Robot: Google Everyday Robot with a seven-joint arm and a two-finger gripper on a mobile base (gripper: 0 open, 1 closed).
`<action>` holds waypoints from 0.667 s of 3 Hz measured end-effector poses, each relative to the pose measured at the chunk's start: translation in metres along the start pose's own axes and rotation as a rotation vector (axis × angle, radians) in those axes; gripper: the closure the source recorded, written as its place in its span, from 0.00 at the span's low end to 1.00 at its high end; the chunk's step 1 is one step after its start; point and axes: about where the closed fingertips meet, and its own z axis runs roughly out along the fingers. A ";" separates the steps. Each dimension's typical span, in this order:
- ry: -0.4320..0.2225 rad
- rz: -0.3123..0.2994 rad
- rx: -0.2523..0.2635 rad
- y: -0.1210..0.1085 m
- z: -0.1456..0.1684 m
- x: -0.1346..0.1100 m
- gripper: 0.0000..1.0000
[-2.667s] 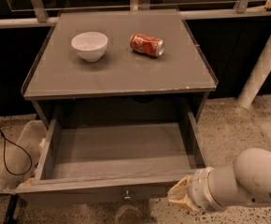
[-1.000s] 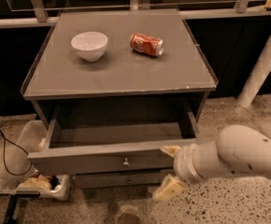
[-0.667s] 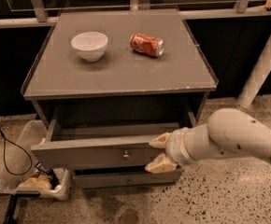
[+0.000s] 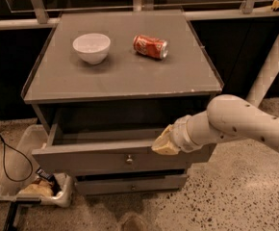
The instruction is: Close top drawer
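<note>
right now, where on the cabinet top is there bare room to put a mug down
The widest bare patch is the front strip of the cabinet top, bordered by the white bowl, the red can and the front edge. The right rear corner is bare too. Crowded: the gap between bowl and can, and the top drawer, with the gripper at its front.

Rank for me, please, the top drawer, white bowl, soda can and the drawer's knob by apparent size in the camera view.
1. top drawer, with the gripper at its front's right side.
2. white bowl, barely larger than the can; nearly alike.
3. red soda can.
4. brass knob, smallest.
</note>
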 end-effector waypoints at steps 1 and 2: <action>0.000 0.000 0.000 0.000 -0.002 -0.002 1.00; 0.000 0.003 0.012 -0.005 -0.001 -0.001 0.82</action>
